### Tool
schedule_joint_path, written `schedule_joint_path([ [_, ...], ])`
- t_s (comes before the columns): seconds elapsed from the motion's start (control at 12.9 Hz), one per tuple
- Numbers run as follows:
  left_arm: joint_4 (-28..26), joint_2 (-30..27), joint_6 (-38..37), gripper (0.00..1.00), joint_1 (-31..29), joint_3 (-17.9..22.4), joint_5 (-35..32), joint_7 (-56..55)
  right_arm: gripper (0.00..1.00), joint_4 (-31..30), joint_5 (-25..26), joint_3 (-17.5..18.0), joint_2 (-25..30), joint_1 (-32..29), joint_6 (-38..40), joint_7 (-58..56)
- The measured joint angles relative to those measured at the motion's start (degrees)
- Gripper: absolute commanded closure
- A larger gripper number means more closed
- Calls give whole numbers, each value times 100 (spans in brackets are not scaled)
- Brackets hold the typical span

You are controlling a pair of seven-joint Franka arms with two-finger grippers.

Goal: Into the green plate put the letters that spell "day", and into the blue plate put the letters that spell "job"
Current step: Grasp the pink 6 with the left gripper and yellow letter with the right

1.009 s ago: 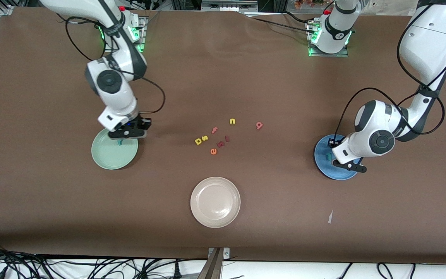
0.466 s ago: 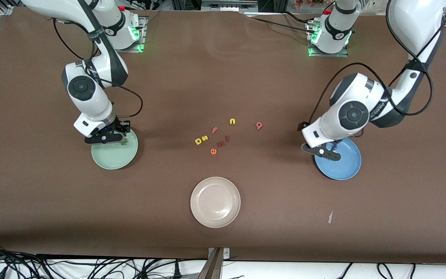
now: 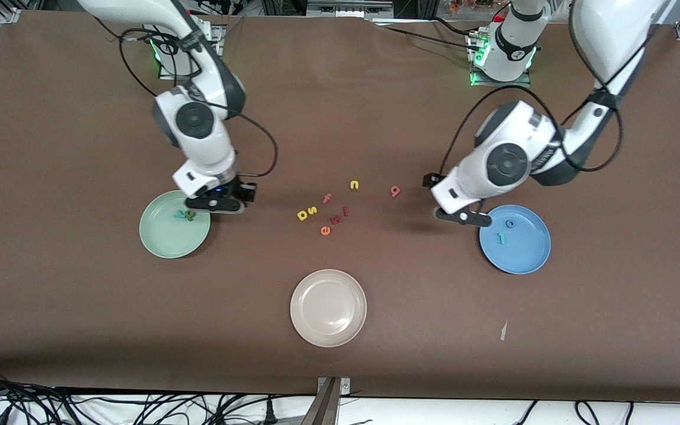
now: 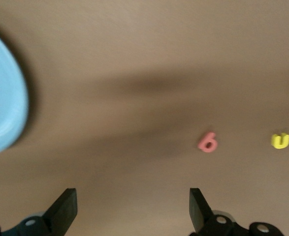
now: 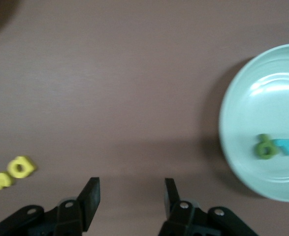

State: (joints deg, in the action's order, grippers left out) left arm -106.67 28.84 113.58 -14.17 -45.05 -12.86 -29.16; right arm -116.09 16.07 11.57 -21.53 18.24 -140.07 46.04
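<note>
Green plate (image 3: 166, 239) holds a (image 3: 189, 215) and Y (image 3: 179, 215); blue plate (image 3: 526, 248) holds j (image 3: 500, 238) and o (image 3: 510, 224). D (image 3: 302, 215) and b (image 3: 395, 190) lie on the bench between the plates. Both end effectors, left (image 3: 463, 216) and right (image 3: 215, 204), gape empty.

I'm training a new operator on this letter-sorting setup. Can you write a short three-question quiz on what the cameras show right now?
1. True or false: the green plate holds two letters.
2. Which letter for the blue plate is not yet in it? A) teal j B) blue o C) pink b
3. Fill in: the yellow D lies on the ____.

The left gripper hangs open over the table beside the blue plate; the right gripper hangs open at the green plate's edge.

Key: 1 true, the green a and teal Y; 2 C; 3 table.
</note>
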Motion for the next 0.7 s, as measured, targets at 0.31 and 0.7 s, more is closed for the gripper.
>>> schedule_joint_path([
  [0.31,-619,303,1222,0,396,23,-77,-951,39,815,-79,-3,-807,330,-2,1117],
  [0.7,-734,896,1802,0,484,73,-1514,-1442,39,1235,-627,-33,-1219,609,-29,2573],
])
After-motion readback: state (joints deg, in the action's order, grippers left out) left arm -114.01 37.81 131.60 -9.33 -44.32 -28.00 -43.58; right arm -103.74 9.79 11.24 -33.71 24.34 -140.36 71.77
